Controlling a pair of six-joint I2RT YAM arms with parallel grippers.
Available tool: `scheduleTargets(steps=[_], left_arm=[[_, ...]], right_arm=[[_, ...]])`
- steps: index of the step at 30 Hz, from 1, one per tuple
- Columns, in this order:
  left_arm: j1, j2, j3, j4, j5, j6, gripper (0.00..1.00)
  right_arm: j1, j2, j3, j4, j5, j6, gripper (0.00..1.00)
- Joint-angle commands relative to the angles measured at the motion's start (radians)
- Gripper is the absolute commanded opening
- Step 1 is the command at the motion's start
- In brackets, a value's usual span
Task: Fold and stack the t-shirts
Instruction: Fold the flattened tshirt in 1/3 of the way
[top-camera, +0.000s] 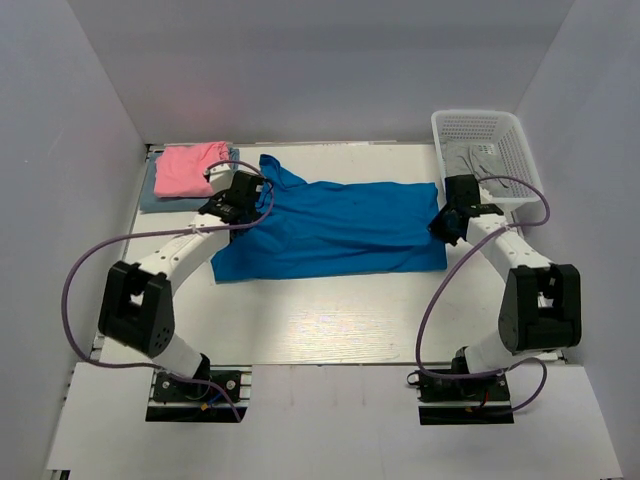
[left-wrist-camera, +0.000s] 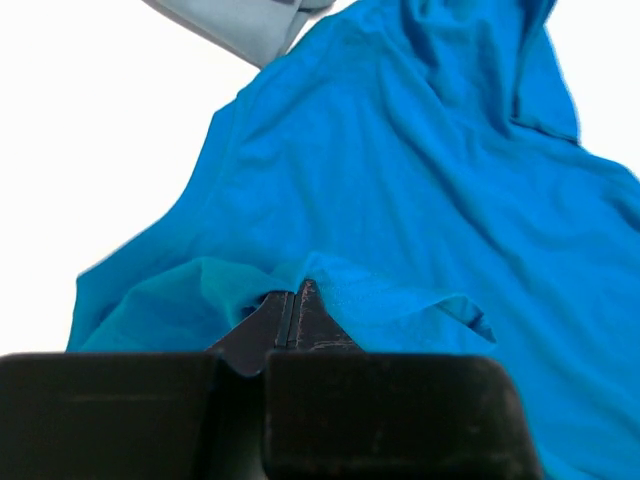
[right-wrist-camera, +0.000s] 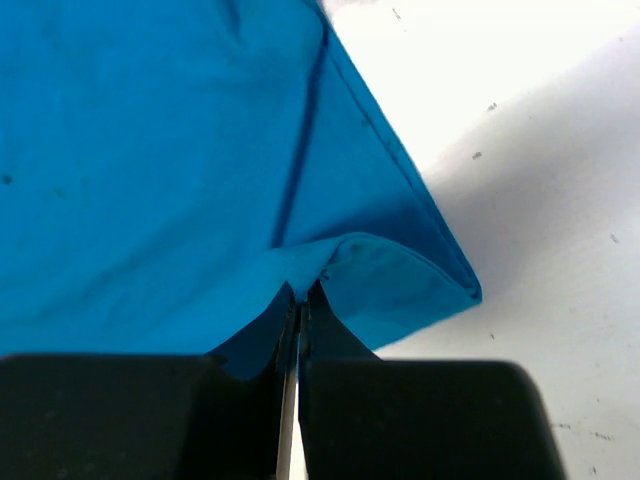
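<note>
The large bright blue t-shirt (top-camera: 335, 228) lies spread lengthwise across the middle of the table. My left gripper (top-camera: 240, 207) is shut on its left end, and in the left wrist view the cloth (left-wrist-camera: 420, 170) bunches over the closed fingertips (left-wrist-camera: 312, 300). At the shirt's right end my right gripper (top-camera: 447, 222) is shut on a pinched fold of blue cloth (right-wrist-camera: 150, 150) by the hem corner (right-wrist-camera: 440, 285). A folded pink t-shirt (top-camera: 190, 167) rests on a folded grey-blue t-shirt (top-camera: 152, 198) at the back left; the grey-blue one's corner (left-wrist-camera: 240, 22) shows in the left wrist view.
A white mesh basket (top-camera: 520, 140) stands at the back right with grey cloth (top-camera: 470, 158) inside, just behind the right gripper. White walls enclose the table on three sides. Bare table (top-camera: 330, 320) lies between the shirt and the arm bases.
</note>
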Motion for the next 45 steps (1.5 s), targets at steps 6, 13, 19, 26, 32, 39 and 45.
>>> scheduleTargets(steps=[6, 13, 19, 26, 32, 39, 45], left_arm=[[0.075, 0.222, 0.194, 0.02, -0.097, 0.061, 0.49], [0.107, 0.314, 0.359, -0.035, 0.009, 0.153, 1.0], [0.107, 0.14, 0.176, 0.006, 0.164, 0.153, 1.0], [0.082, -0.032, -0.165, 0.191, 0.313, 0.118, 1.0], [0.104, -0.014, -0.238, 0.239, 0.324, 0.107, 1.0], [0.104, 0.021, -0.267, 0.239, 0.279, 0.084, 1.0], [0.104, 0.032, -0.277, 0.248, 0.268, 0.075, 1.0]], right_arm=[[-0.005, 0.13, 0.21, -0.017, 0.073, -0.044, 0.28], [-0.003, 0.103, 0.214, -0.045, 0.049, -0.094, 0.84], [0.01, -0.001, 0.051, 0.039, -0.14, -0.168, 0.9], [0.052, 0.035, -0.047, 0.174, -0.294, -0.228, 0.9], [0.075, 0.173, 0.015, 0.256, -0.262, -0.248, 0.9], [0.069, 0.33, 0.181, 0.296, -0.048, -0.2, 0.9], [0.069, 0.428, 0.29, 0.254, 0.005, -0.203, 0.9]])
